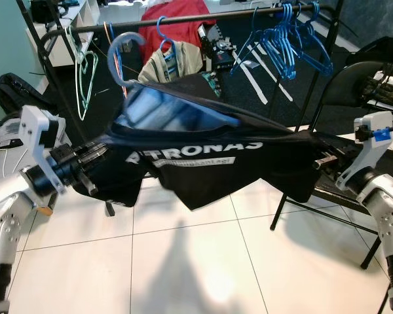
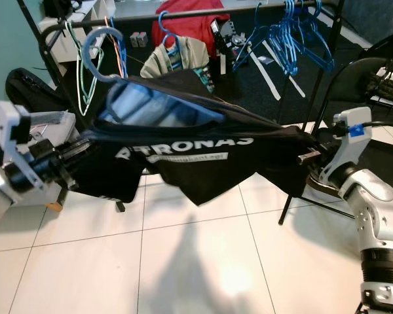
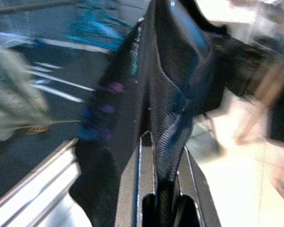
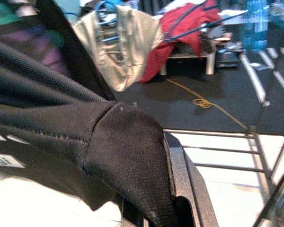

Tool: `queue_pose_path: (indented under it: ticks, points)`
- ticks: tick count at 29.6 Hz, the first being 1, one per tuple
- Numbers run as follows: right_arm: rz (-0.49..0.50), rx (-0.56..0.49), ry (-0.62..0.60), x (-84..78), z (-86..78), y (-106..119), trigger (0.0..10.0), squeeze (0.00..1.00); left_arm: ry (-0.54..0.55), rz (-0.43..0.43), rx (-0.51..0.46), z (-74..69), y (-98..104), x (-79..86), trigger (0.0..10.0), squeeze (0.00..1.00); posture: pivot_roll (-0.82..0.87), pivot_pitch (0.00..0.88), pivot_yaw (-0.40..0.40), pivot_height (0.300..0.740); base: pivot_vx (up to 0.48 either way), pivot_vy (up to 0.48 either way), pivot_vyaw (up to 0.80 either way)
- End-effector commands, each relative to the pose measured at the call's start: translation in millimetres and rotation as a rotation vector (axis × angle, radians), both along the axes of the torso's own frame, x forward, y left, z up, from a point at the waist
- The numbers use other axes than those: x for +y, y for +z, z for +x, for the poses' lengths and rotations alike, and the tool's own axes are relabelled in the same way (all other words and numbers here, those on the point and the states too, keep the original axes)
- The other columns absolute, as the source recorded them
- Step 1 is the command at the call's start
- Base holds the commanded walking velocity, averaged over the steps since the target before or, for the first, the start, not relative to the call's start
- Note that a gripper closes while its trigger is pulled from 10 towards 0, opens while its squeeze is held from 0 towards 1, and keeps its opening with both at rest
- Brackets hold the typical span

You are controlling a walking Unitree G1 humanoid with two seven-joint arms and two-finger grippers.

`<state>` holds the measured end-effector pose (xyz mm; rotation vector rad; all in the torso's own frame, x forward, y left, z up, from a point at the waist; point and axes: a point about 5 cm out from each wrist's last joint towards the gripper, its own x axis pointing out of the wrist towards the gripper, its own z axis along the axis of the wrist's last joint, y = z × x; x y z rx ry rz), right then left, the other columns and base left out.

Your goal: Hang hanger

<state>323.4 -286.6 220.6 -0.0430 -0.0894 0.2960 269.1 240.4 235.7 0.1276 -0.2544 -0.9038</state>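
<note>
Black folding chair point(image 1: 354, 85) seen standing on white tiled floor point(image 1: 203, 261), right of rack. Red garment point(image 1: 177, 29) and beige garment point(image 1: 160, 65) seen hung behind. Dark carpet point(image 4: 217, 90) crossed by yellow cable point(image 4: 203, 101).

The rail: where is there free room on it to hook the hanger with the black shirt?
The rail looks bare between the green hanger at its left end and the hanger with the beige garment, though an orange hanger hangs there, and again between the red garment and the blue hangers. The right end is crowded.
</note>
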Motion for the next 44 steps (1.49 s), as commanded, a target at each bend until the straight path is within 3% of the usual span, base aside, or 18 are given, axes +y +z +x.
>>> queue_pose_path:
  ticks: [1, 4, 5, 6, 11, 16, 25, 26, 28, 29, 30, 31, 32, 39, 41, 44]
  points:
    - [-0.002, -0.007, -0.090, -16.1, -2.9, 1, 0.0, 0.00, -0.065, 0.016, -0.033, -7.9, 7, 0.8, 10.0, 0.00, -0.08, 0.106, 0.077, 0.740, 0.000, 0.000, 0.00]
    - [0.007, -0.028, -0.149, -27.4, -3.4, 7, 0.0, 0.00, -0.141, 0.131, 0.036, -20.4, -3, 4.5, 10.0, 0.00, -0.08, 0.107, 0.077, 0.740, 0.000, 0.000, 0.00]
    - [0.007, -0.028, -0.149, -27.4, -3.4, 7, 0.0, 0.00, -0.141, 0.131, 0.036, -20.4, -3, 4.5, 10.0, 0.00, -0.08, 0.107, 0.077, 0.740, 0.000, 0.000, 0.00]
    - [0.015, -0.045, -0.171, -30.1, -3.7, 10, 0.0, 0.00, -0.157, 0.236, 0.124, -24.3, -17, 4.7, 10.0, 0.00, -0.08, 0.111, 0.077, 0.740, 0.000, 0.000, 0.00]
    - [0.021, -0.051, -0.180, -29.7, -3.5, 10, 0.0, 0.00, -0.157, 0.311, 0.160, -26.8, -28, 2.0, 10.0, 0.00, -0.08, 0.111, 0.077, 0.740, 0.000, 0.000, 0.00]
    - [0.007, -0.040, -0.173, -29.8, -3.1, 7, 0.0, 0.00, -0.119, 0.291, 0.131, -23.7, -23, 3.7, 10.0, 0.00, -0.08, 0.119, 0.076, 0.740, 0.000, 0.000, 0.00]
    - [-0.077, 0.050, -0.036, -11.3, -6.2, -11, 0.0, 0.00, -0.025, 0.225, 0.039, -11.4, -7, 9.2, 10.0, 0.00, -0.09, 0.122, 0.076, 0.740, 0.000, 0.000, 0.00]
    - [-0.104, 0.062, -0.005, -6.8, -7.7, -14, 1.8, 0.00, -0.014, 0.222, 0.030, -10.1, -6, 10.1, 10.0, 0.00, -0.09, 0.122, 0.076, 0.740, 0.000, 0.000, 0.00]
    - [-0.121, 0.069, 0.016, -3.8, -8.7, -16, 1.8, 0.00, -0.008, 0.222, 0.025, -9.3, -5, 10.4, 10.0, 0.00, -0.09, 0.122, 0.076, 0.740, 0.000, 0.000, 0.00]
    - [-0.113, 0.066, 0.024, -1.9, -9.1, -15, 7.9, 0.00, -0.002, 0.223, 0.023, -8.7, -4, 10.3, 10.0, 0.00, -0.08, 0.124, 0.077, 0.740, 0.000, 0.000, 0.00]
    - [-0.113, 0.066, 0.024, -1.9, -9.1, -15, 7.9, 0.00, -0.002, 0.223, 0.023, -8.7, -4, 10.3, 10.0, 0.00, -0.08, 0.124, 0.077, 0.740, 0.000, 0.000, 0.00]
    - [-0.084, 0.055, 0.022, -1.4, -8.8, -13, 10.0, 0.91, -0.007, 0.223, 0.023, -8.7, -4, 9.4, 10.0, 0.00, -0.08, 0.124, 0.077, 0.740, 0.000, 0.000, 0.00]
    - [-0.049, 0.038, 0.034, -0.5, -8.7, -9, 10.0, 1.00, -0.014, 0.228, 0.028, -9.1, -5, 8.0, 10.0, 0.00, -0.08, 0.125, 0.078, 0.740, 0.000, 0.000, 0.00]
    - [0.025, -0.037, 0.106, 3.9, -11.7, 8, 10.0, 1.00, -0.035, 0.256, 0.049, -9.6, -11, 5.2, 10.0, 0.00, -0.09, 0.125, 0.075, 0.740, 0.000, 0.000, 0.00]
    - [0.098, -0.111, 0.185, 0.5, -18.7, 28, 10.0, 1.00, -0.054, 0.317, 0.078, -9.8, -18, 3.0, 10.0, 0.00, -0.08, 0.125, 0.073, 0.740, 0.000, 0.000, 0.00]
    - [0.129, -0.151, 0.232, -2.4, -23.6, 39, 10.0, 1.00, -0.066, 0.360, 0.090, -9.9, -22, 0.7, 10.0, 0.00, -0.08, 0.124, 0.073, 0.740, 0.000, 0.000, 0.00]
